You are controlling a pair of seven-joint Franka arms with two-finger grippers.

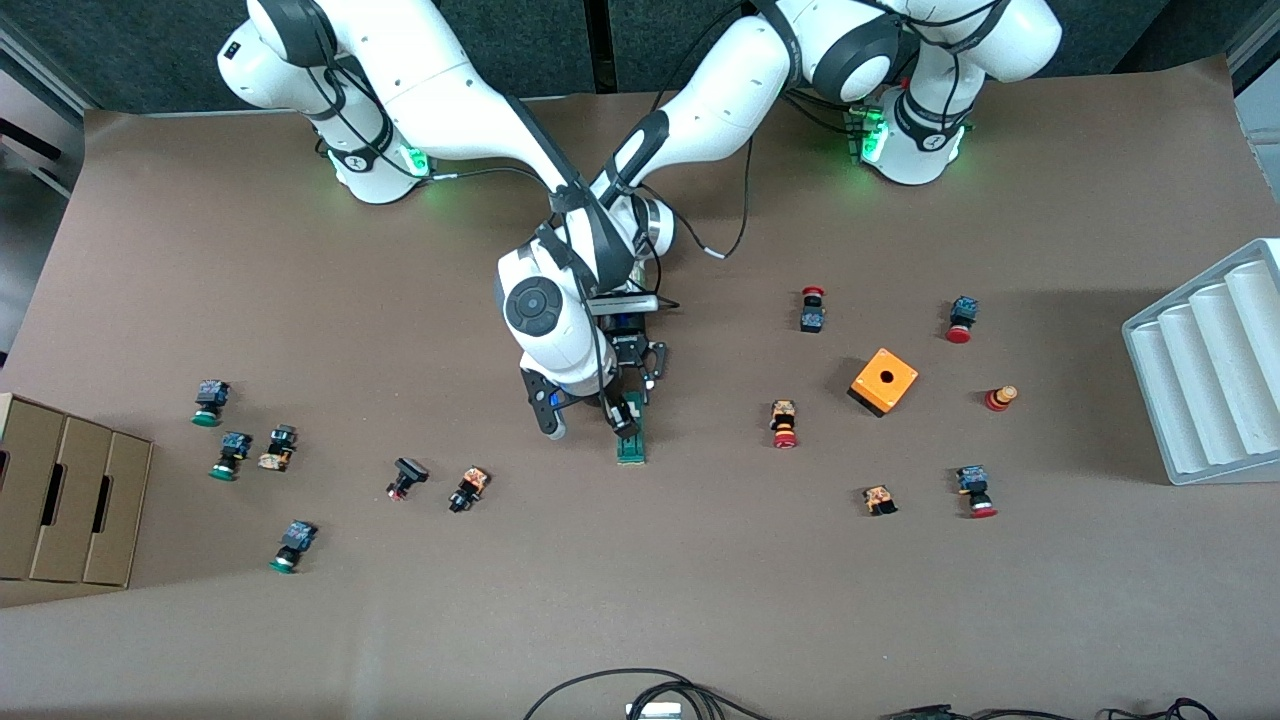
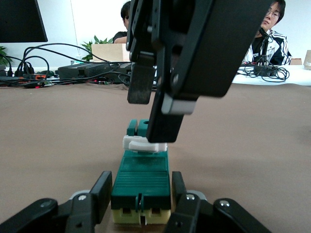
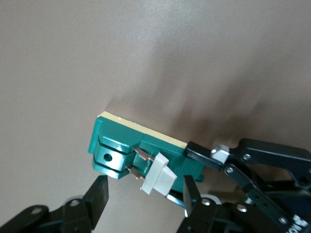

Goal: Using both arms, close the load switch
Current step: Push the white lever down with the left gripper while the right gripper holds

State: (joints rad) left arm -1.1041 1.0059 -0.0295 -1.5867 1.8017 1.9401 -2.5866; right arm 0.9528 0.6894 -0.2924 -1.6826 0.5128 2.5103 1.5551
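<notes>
The dark-green load switch lies flat on the brown table at its middle, its white tab raised at the end nearer the front camera. My left gripper is low at the other end, and its fingers clasp the sides of the switch. My right gripper is open above the tab end. In the left wrist view one of my right gripper's fingers is in front of the tab. In the right wrist view the tab stands between my right gripper's open fingers, on the green body.
An orange cube box and several red-capped push buttons lie toward the left arm's end. Several green-capped buttons lie toward the right arm's end, near cardboard boxes. A white ridged tray is at the table's edge.
</notes>
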